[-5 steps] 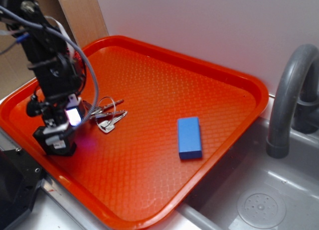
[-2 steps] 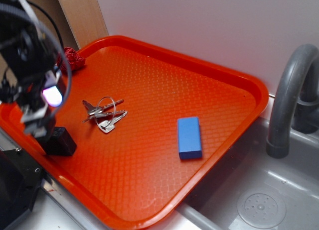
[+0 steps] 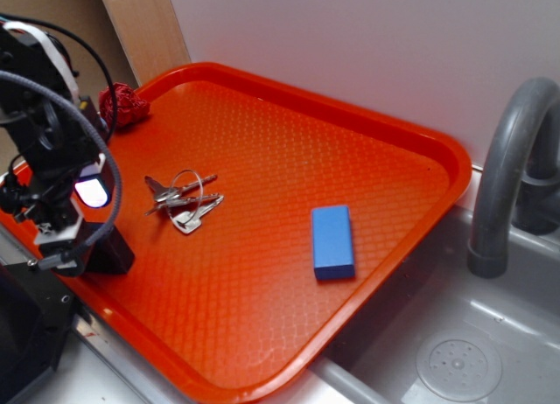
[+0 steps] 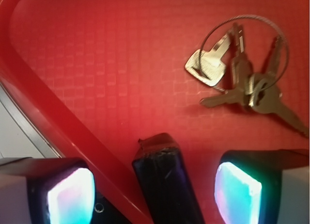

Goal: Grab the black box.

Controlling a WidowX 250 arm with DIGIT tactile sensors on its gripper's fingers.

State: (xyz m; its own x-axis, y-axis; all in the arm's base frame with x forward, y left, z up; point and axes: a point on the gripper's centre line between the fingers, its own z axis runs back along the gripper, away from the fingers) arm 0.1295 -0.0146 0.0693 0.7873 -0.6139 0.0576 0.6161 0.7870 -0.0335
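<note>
Jaws are spread wide right now, not gripping anything: on the wrist cam I can see both glowing pads [image 4: 68, 197] sitting either side of the small matte black box [image 4: 164, 180], with clear gaps on both sides. So the gripper [image 3: 77, 247] is straddling the target but hasn't closed. That box sits at the near-left corner of the textured orange plastic tray [image 3: 385, 115], tucked right beside the raised rim, and from the wrist cam the left pad looks like it's hanging over or outside that rim, not inside the tray. That's the bit I'd watch. My read is that we're at the final lineup before the squeeze, so I'd nudge slightly toward the tray's middle so the rim-side pad clears the lip, then come down until the pads sit across the box's flanks rather than its top edge, and only then close. The box also looks a bit off-centre toward the right pad, so centring first should stop it getting shoved sideways when the pads meet it. The bunch of silver metal keys on a wire ring [image 3: 182, 198] lies near but clear of the pads, so no snag risk if I stay put. The flat blue rectangular block [image 3: 332, 241] is well apart mid-tray and not my problem.
</note>
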